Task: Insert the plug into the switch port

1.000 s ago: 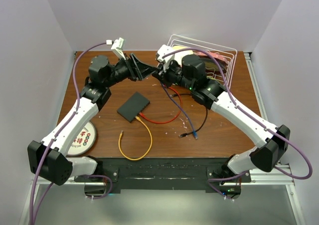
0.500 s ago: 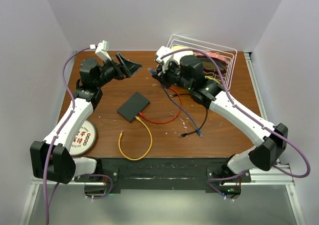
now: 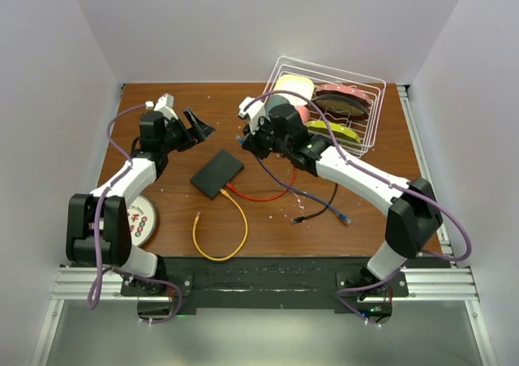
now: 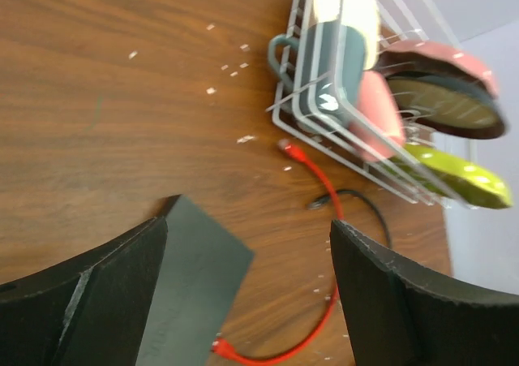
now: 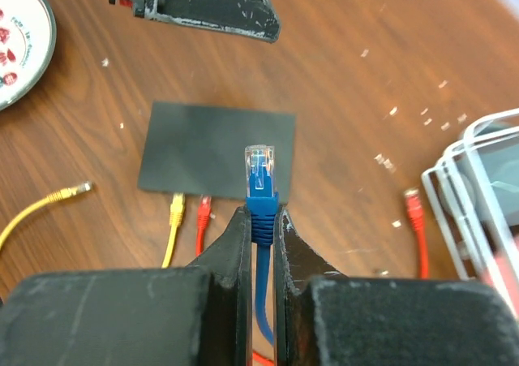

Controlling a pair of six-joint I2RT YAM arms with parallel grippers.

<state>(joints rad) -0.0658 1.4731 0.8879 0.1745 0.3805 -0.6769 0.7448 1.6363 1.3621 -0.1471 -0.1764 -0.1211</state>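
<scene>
Switch (image 3: pixel 217 174) left of dish basket (image 3: pixel 378 114)

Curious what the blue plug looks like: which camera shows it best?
The right wrist view: the blue plug sits sharp and central, pinched in the right gripper. The top view shows only a tiny speck; the left wrist view misses it.

Flat matte-black rectangular switch (image 3: pixel 217 174), mid-table; yellow cable (image 3: pixel 244 220) and red cable (image 3: pixel 259 199) meet its near edge. White wire dish basket (image 3: pixel 328 66), far right corner, holding plates (image 3: pixel 340 105). Round printed disc (image 3: pixel 144 220), near left edge.
</scene>
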